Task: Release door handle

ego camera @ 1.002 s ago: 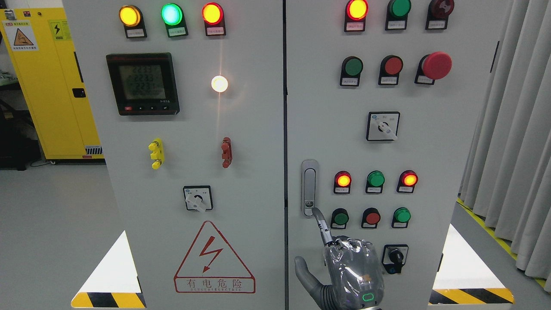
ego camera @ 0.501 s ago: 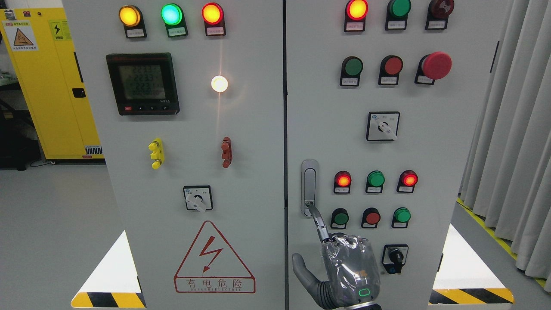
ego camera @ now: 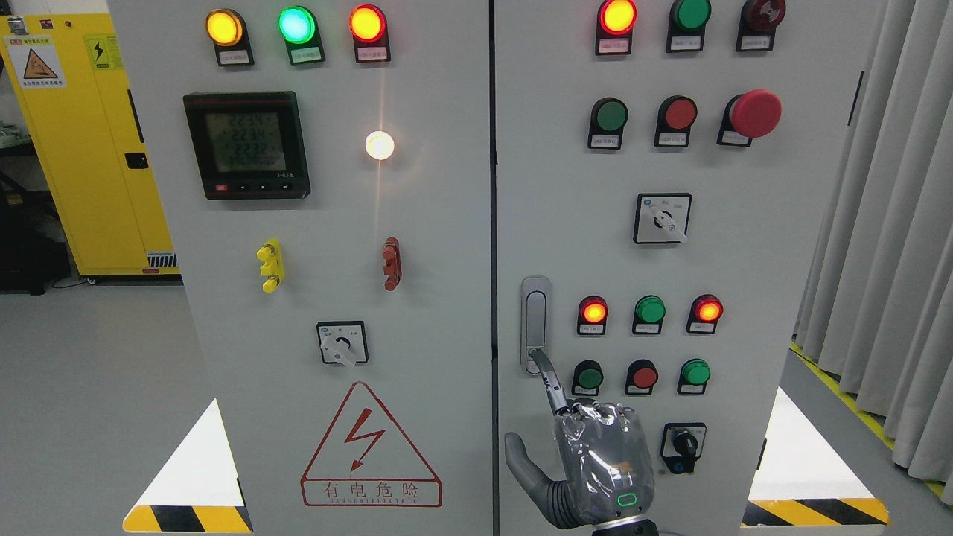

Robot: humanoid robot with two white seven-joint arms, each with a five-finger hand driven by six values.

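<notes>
A single head view looks straight at the front of a grey control cabinet (ego camera: 417, 223) from close by, tilted slightly downward, so its two doors fill most of the frame. The seam between the doors runs down the centre, a yellow cabinet (ego camera: 74, 141) shows at the upper left, and grey curtains (ego camera: 893, 223) line the right edge. One robot hand (ego camera: 595, 465) enters at the bottom edge right of centre.

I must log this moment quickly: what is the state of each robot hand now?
Left hand: not in view.
Right hand: holds nothing; index finger extended onto the lower end of the door handle, other fingers curled, thumb out.
</notes>
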